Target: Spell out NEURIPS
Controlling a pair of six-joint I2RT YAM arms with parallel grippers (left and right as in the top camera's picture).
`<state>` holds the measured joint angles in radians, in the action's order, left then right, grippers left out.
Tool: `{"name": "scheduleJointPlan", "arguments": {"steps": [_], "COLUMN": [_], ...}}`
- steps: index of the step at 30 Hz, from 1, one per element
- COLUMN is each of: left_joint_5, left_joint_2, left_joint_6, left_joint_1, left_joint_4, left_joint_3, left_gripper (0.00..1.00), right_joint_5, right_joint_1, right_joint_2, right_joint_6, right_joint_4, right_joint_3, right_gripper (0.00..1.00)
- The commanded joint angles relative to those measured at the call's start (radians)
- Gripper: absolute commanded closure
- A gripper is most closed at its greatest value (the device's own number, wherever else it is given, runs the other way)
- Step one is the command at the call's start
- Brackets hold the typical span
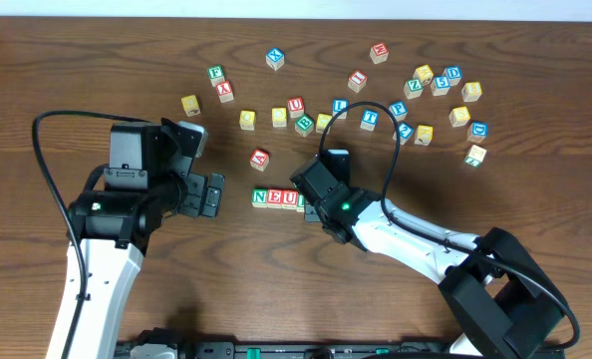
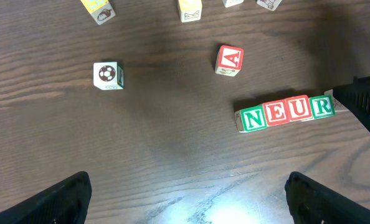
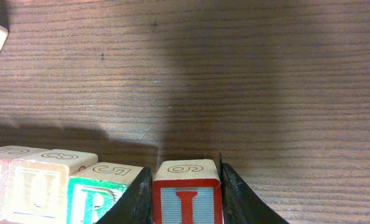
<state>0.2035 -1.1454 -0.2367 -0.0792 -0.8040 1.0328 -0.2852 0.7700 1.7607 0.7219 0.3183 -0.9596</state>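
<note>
A row of cubes reading N, E, U, R [image 2: 286, 111] lies on the table, also seen in the overhead view [image 1: 277, 198]. My right gripper [image 1: 316, 206] [image 3: 186, 193] is shut on the red-framed I cube [image 3: 186, 196] at the right end of the row, next to the green R cube [image 3: 94, 196]. My left gripper [image 2: 185, 199] [image 1: 212, 193] is open and empty, left of the row. The P cube cannot be picked out among the loose cubes.
Several loose letter cubes lie scattered across the far table [image 1: 416, 95]. A red A cube [image 1: 260, 158] [image 2: 229, 60] sits just behind the row. A soccer-ball cube [image 2: 107, 75] lies to the left. The right arm's cable [image 1: 386, 140] arcs over the cubes.
</note>
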Motion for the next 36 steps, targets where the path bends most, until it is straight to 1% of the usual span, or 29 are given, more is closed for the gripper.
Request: {"name": "scheduleJointPlan", "arguments": {"steps": [1,10,15,20,36], "left_joint_5": [-0.010,-0.010,-0.010,-0.010,-0.010], "left_joint_2": [0.001,0.001,0.001,0.001,0.001], "left_joint_6": [-0.006,-0.006,-0.006,-0.006,-0.006], "left_joint_1": [0.004,0.004,0.004,0.004,0.004], "left_joint_4": [0.000,0.000,0.000,0.000,0.000], "left_joint_3": [0.027,0.027,0.027,0.027,0.027], "left_gripper": [0.02,0.02,0.02,0.02,0.02], "right_joint_5": [-0.028,-0.031,-0.031,-0.031,-0.026], "right_joint_1": [-0.003,-0.003,-0.003,-0.003,-0.003], "right_joint_2": [0.009,0.017,0.041,0.041,0.038], "right_joint_6": [-0.002,-0.002,-0.005,-0.005,-0.005], "right_joint_4": [-0.006,-0.021,-0.035,-0.035,-0.034], "right_joint_3": [0.006,0.006,0.006,0.006,0.006], "right_gripper": [0.75,0.75,0.73,0.75,0.75]}}
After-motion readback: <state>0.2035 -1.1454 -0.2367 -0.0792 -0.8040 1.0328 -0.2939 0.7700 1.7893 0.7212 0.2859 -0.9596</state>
